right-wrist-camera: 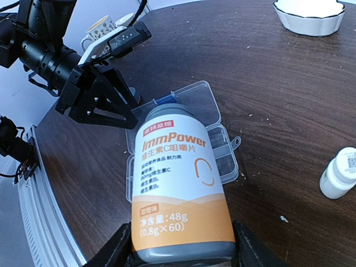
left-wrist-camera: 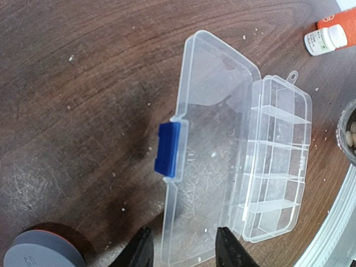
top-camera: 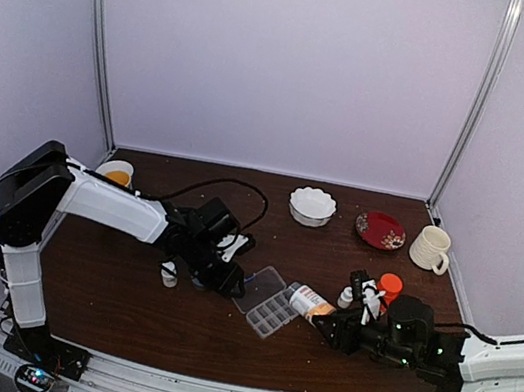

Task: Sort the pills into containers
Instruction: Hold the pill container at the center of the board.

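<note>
1. Bottom of the right wrist view: the right claw (right-wrist-camera: 181, 250) is clamped round the base of the bottle (right-wrist-camera: 178, 183). The bottle lies nearly flat with its mouth aimed at the box (left-wrist-camera: 278, 167), which looks like a pouring hold.
2. The pills (left-wrist-camera: 351, 136) are tan pellets showing in the bottle's mouth, at the right edge of the left wrist view, just beside the box. None are visible in any compartment.
3. The box sits mid-counter (left-wrist-camera: 83, 83), its lid (left-wrist-camera: 211, 111) lying flat open and the blue latch (left-wrist-camera: 168, 149) facing outward.
4. The left claw (left-wrist-camera: 186, 250) has its fingers apart, straddling the lid's near end, likely to pin the box for the pour. Whether it touches, I can't tell.
5. Far back, top of the overhead view: a white bowl (top-camera: 312, 206), out of play.
</note>
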